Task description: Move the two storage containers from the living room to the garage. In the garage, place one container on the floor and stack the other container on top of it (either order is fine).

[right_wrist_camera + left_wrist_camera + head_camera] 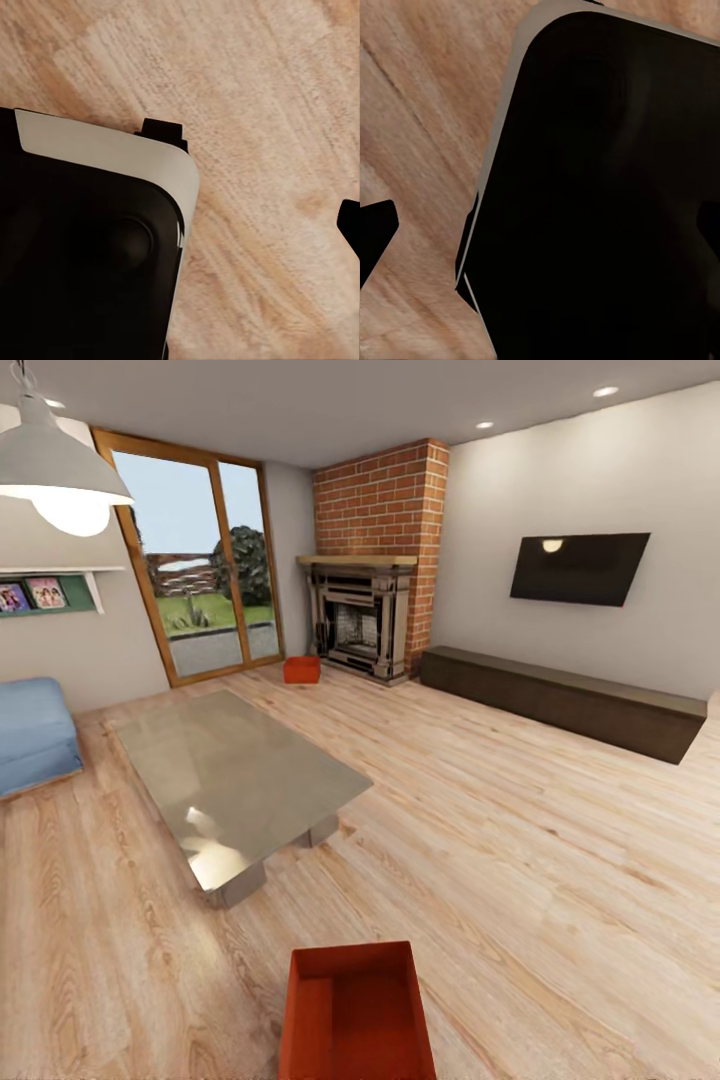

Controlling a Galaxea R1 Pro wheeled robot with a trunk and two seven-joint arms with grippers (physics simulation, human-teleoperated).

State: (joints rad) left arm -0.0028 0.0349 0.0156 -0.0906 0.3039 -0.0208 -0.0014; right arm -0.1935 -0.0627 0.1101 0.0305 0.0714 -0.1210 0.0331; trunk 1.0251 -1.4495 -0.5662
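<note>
We stand in the living room with both orange-red storage containers on the light wood-plank floor [520, 840]; the near container [357, 1015] sits close in front of us, right of the glass-topped low table [235, 785]; the far container [301, 669] rests between the brick fireplace [375, 560] and the glass doors [195, 555]; nothing is carried yet, so fetching, the garage trip and stacking all remain; both pincers are released.

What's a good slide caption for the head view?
Living room: near storage container on wood-plank floor, far storage container by brick fireplace.
</note>
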